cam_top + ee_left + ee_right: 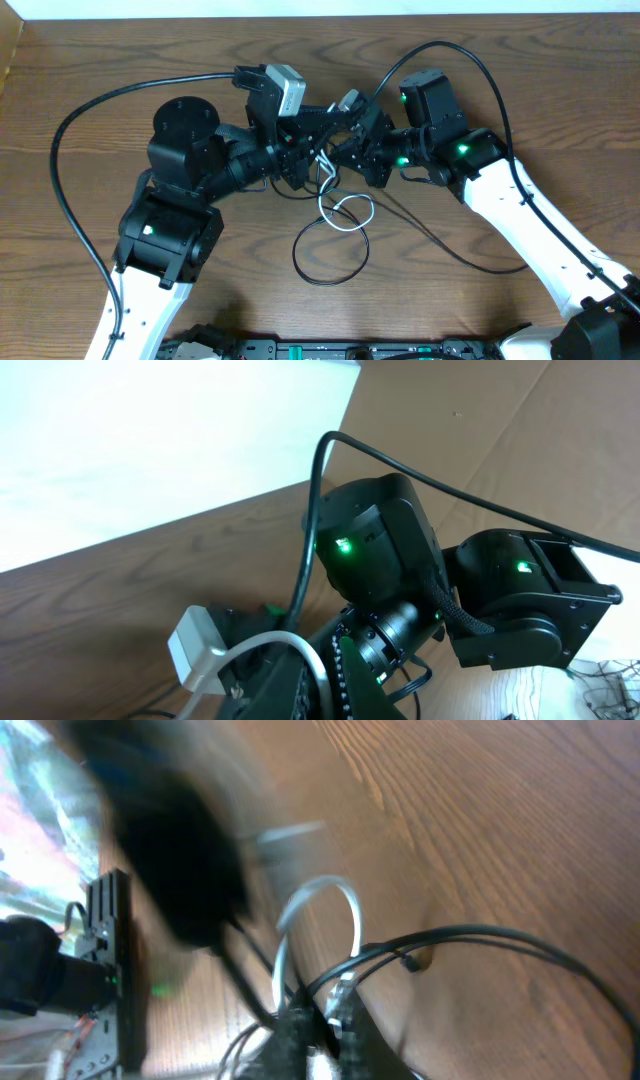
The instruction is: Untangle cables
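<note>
Fingers of the left gripper (303,152): closed, and set deep in dark wrist hardware in the overhead view; whether they pinch a cord cannot be told. Fingers of the right gripper (352,150): closed tight, facing the left pair at close quarters. The right wrist view is blurred; white and black strands run up to its fingers (295,1035), but a grip cannot be confirmed.

Cables (335,215): on the wood-grain tabletop (520,60), on the base side of both grippers.
- Thin black cords (296,252): one forms an open loop nearest the bases, another trails right under the right arm.
- Beyond, the shorter white cord (347,226) curls in a small loop crossing the black one.
- Farther on, the strands rise to the grippers.
</note>
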You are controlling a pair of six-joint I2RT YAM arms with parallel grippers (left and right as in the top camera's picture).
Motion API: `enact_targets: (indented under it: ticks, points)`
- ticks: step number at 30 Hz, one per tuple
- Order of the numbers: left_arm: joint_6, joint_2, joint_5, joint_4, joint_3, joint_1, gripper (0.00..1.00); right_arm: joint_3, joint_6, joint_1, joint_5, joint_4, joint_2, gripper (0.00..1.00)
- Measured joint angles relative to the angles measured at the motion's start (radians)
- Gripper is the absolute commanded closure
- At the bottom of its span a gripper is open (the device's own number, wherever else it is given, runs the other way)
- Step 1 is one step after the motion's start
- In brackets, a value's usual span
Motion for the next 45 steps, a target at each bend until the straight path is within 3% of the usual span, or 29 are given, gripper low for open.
enact_targets:
  ticks: [5, 14, 23, 34, 41, 45]
  points:
    - [0.0, -0.003, -0.04, -0.024, 0.0, 0.0, 0.92, 0.0, 0.046, 0.0, 0.047, 0.013, 0.0, 0.99]
    - [0.036, -0.003, -0.29, -0.174, 0.0, 0.005, 0.92, -0.001, 0.175, -0.082, 0.282, -0.102, -0.057, 0.99]
    - [0.06, -0.002, -0.434, -0.224, 0.0, 0.192, 0.92, -0.001, 0.205, -0.413, 0.394, -0.319, -0.263, 0.99]
    - [0.062, 0.0, -0.332, -0.229, 0.0, 0.489, 0.92, -0.001, 0.236, -0.932, 0.356, -0.42, -0.349, 0.99]
    - [0.061, 0.037, -0.303, -0.229, 0.0, 0.546, 0.92, -0.001, 0.248, -1.123, 0.291, -0.443, -0.349, 0.99]
    - [0.061, 0.066, -0.251, -0.229, 0.0, 0.547, 0.91, -0.001, 0.248, -1.139, 0.261, -0.444, -0.349, 0.99]
